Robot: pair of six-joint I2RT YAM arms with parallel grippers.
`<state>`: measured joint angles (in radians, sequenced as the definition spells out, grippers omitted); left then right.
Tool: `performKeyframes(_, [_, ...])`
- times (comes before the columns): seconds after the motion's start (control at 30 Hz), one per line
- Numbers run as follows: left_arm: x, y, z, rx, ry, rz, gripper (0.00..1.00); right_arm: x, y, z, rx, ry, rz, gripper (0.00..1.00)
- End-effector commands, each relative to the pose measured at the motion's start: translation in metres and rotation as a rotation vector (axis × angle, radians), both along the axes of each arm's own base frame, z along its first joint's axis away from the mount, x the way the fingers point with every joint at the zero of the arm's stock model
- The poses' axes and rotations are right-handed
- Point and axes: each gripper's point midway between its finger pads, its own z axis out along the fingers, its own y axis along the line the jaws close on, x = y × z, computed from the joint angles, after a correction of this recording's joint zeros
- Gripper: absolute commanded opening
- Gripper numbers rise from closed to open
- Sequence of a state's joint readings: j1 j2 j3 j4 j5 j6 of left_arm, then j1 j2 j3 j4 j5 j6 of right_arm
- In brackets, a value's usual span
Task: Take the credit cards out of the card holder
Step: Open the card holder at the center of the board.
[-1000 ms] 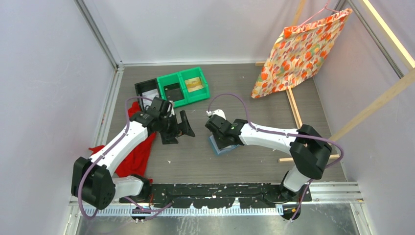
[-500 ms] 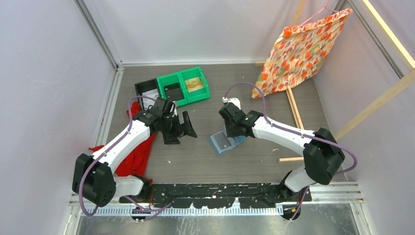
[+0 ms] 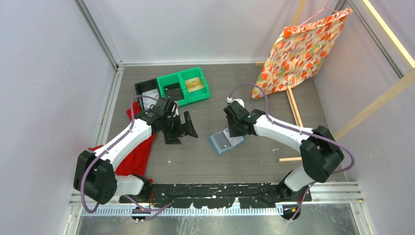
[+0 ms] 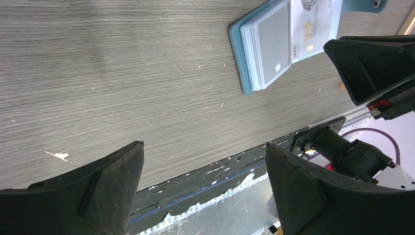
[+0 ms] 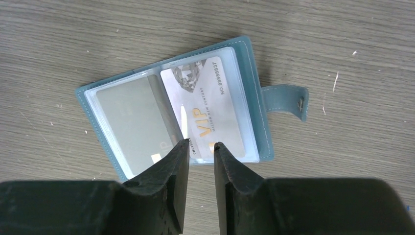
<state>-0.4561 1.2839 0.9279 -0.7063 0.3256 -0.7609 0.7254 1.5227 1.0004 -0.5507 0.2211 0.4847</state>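
card holder point(image 5: 254, 93) open flat, strap tab apparently pointing right

Open light-blue bifold card holder point(image 5: 254, 98) flat on grey wood-grain tabletop point(image 5: 73, 39).
Shows a plain grey card point(image 5: 129, 120) in the left clear sleeve and a pale card printed "VIP" in gold point(image 5: 208, 105) in the right; snap tab sticks out rightward; black two-finger right gripper point(image 5: 198, 147) poised at the lower edge, fingertips nearly together.
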Motion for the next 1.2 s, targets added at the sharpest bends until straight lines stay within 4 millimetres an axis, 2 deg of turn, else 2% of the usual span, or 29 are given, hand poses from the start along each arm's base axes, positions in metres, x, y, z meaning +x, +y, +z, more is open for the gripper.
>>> performKeyframes(0.0, [0.01, -0.013, 0.014, -0.037, -0.048, -0.014, 0.95, 0.005, 0.007, -0.002, 0.012, -0.008, 0.014, 0.31])
performKeyframes(0.13, [0.012, -0.033, 0.021, -0.086, -0.051, -0.029, 0.95, 0.013, 0.003, -0.011, 0.045, 0.027, -0.012, 0.31])
performKeyframes(0.3, [0.017, -0.09, 0.044, -0.247, -0.108, -0.053, 0.92, 0.02, -0.003, -0.035, 0.116, 0.129, -0.05, 0.26])
performKeyframes(0.4, [0.025, -0.116, 0.048, -0.302, -0.121, -0.072, 0.91, 0.018, -0.006, -0.043, 0.106, 0.144, -0.051, 0.26])
performKeyframes(0.5, [0.031, -0.128, 0.032, -0.29, -0.1, -0.079, 0.87, 0.015, -0.009, -0.046, 0.095, 0.15, -0.057, 0.26])
performKeyframes(0.57, [0.034, -0.135, 0.02, -0.3, -0.07, -0.077, 0.79, 0.014, -0.012, -0.043, 0.095, 0.143, -0.063, 0.26])
performKeyframes(0.73, [0.039, -0.139, -0.007, -0.275, -0.031, -0.054, 0.62, 0.012, -0.01, -0.013, 0.174, 0.075, -0.081, 0.25])
performKeyframes(0.87, [0.042, -0.135, -0.026, -0.22, -0.018, -0.037, 0.51, 0.007, 0.004, 0.005, 0.276, 0.066, -0.057, 0.25])
performKeyframes(1.03, [0.039, -0.13, -0.058, -0.167, 0.037, -0.016, 0.3, 0.003, 0.019, 0.008, 0.352, 0.094, -0.032, 0.25])
performKeyframes(1.17, [0.035, -0.117, -0.076, -0.104, 0.055, 0.008, 0.26, 0.001, 0.029, 0.0, 0.38, 0.142, -0.008, 0.28])
